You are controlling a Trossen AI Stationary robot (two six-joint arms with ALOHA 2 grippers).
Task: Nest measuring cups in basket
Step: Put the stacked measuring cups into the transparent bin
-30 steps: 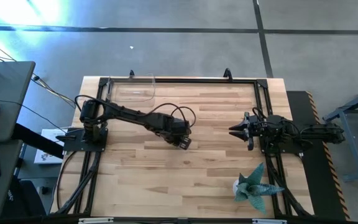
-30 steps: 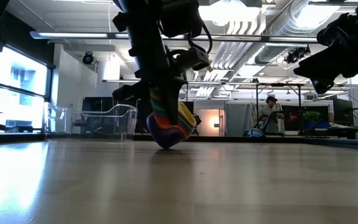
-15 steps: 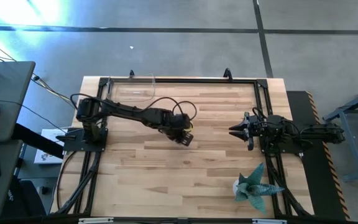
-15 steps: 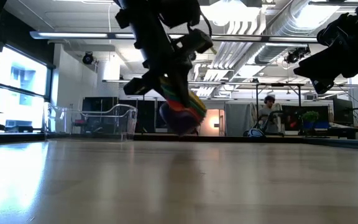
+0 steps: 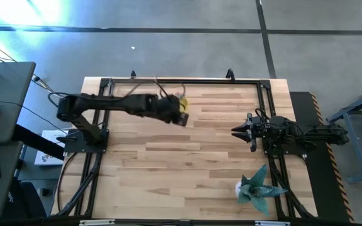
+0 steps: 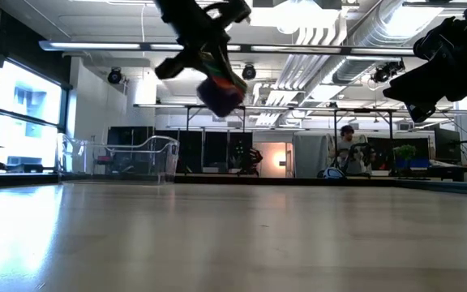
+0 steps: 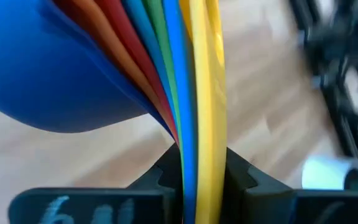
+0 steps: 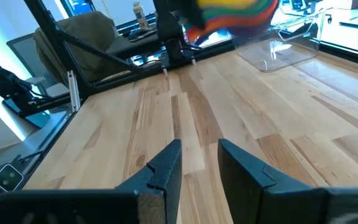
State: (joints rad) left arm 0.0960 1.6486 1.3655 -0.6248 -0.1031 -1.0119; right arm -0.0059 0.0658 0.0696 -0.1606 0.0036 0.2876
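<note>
one nested cup stack (image 6: 221, 81), one basket (image 6: 120, 158), one plant figure (image 5: 256, 187), two arms.

The colourful plastic measuring cups (image 6: 220, 85) are all nested into one stack, blue bowl outermost, with the red, orange, green, teal and yellow flat handles fanned together. The stack hangs tilted, well clear of the tabletop. The small clear rectangular basket (image 5: 135, 91) sits at the table's far edge, nearby.
</note>
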